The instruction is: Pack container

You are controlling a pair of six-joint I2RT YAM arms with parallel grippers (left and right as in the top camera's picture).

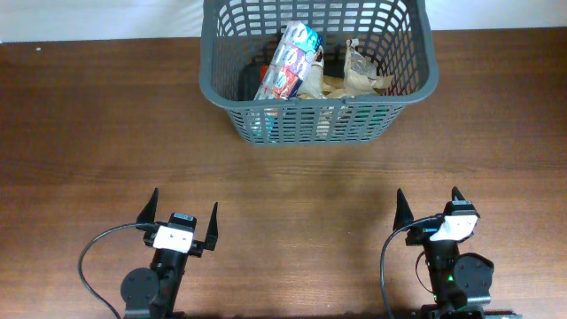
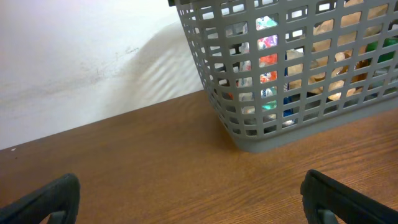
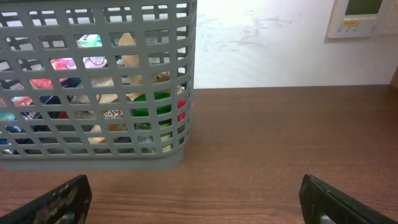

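The dark grey lattice container [image 1: 416, 92] stands at the far middle of the wooden table. It holds several packets, among them a colourful foil packet [image 1: 288, 62] and crumpled tan packets [image 1: 359, 75]. The container also shows in the left wrist view [image 2: 249, 134] and the right wrist view [image 3: 93, 158], with packets visible through its slots. My left gripper [image 1: 182, 213] is open and empty near the front edge, far from the container. My right gripper [image 1: 428, 206] is open and empty at the front right.
A white wall [image 3: 261, 43] runs behind the table, with a wall panel [image 3: 364, 18] at the far right. Black cables [image 1: 93, 257] loop beside each arm base. Bare wood [image 1: 292, 190] lies between the grippers and the container.
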